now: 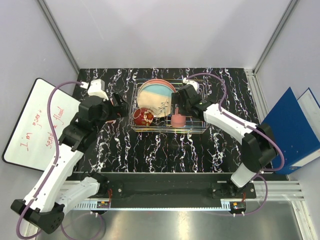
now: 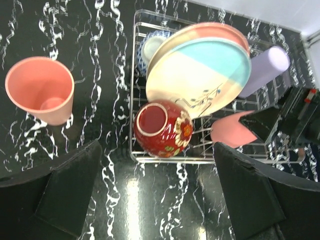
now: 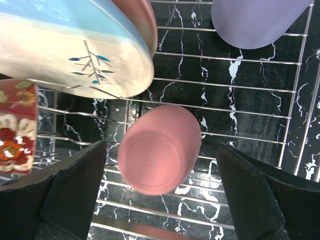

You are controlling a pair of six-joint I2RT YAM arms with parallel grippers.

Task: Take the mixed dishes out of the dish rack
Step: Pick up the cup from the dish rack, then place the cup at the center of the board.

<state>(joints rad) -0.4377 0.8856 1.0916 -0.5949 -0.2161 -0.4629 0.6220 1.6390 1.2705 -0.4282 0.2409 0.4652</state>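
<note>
Right end effector spread wide over pink cup; left end effector spread, empty.

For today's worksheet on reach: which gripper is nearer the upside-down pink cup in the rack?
Right. The right gripper hangs open directly above that cup; the left gripper sits left of the rack.

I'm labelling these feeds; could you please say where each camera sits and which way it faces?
Top external: above and behind, looking down on the dish rack; left arm and right arm show.
Left wrist: looks down at the rack and a standing pink cup; open left gripper shows.
Right wrist: close over the rack's upturned pink cup; open right gripper shows.
Shared by both wrists: the red bowl.
</note>
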